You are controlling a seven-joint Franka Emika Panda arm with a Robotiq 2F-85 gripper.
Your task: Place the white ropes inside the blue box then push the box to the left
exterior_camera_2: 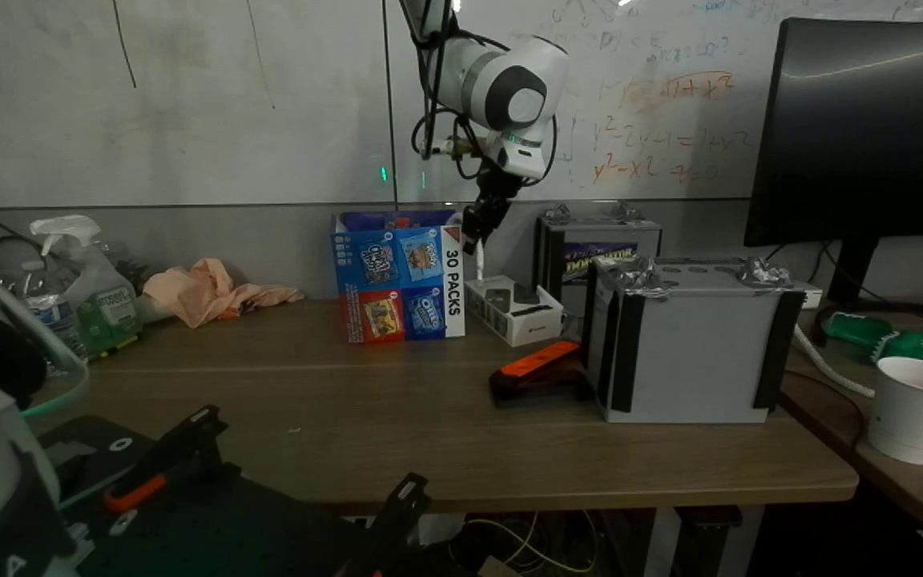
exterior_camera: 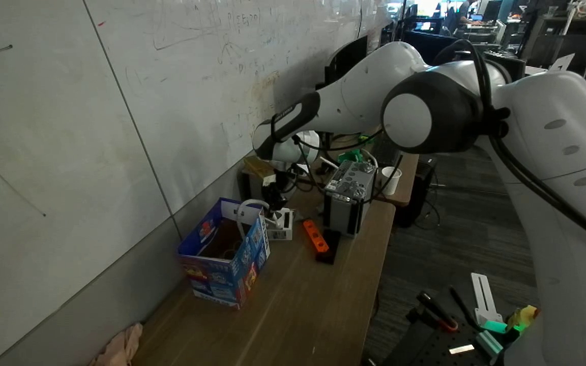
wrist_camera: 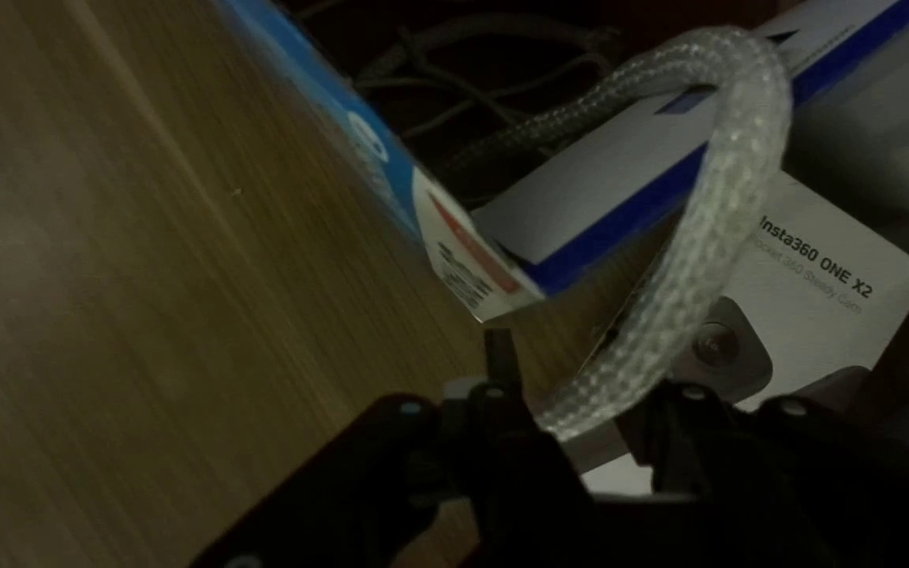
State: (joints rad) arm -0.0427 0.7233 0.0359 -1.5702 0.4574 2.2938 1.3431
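The blue box (exterior_camera: 210, 274) stands open-topped on the table by the whiteboard, printed with red and white marks. A thick white rope (wrist_camera: 699, 229) arches over its rim; one end runs down inside. Its other end comes down to my gripper (wrist_camera: 569, 402), passing between the fingers and out of sight behind the nearer-left one. The jaws stand apart, with a gap beside the rope. Paler, thinner ropes (wrist_camera: 462, 91) curl in the dark interior. In an exterior view my gripper (exterior_camera_2: 475, 232) points down just outside the box's right side, with rope (exterior_camera_2: 479, 258) below it.
A white camera carton (exterior_camera_2: 521, 316) sits under the gripper. Nearby are an orange object (exterior_camera_2: 542, 359) and a large grey case (exterior_camera_2: 694, 344). A peach cloth (exterior_camera_2: 209, 292) and spray bottle (exterior_camera_2: 97, 280) lie left of the box. A white cup (exterior_camera_2: 918, 413) stands far right.
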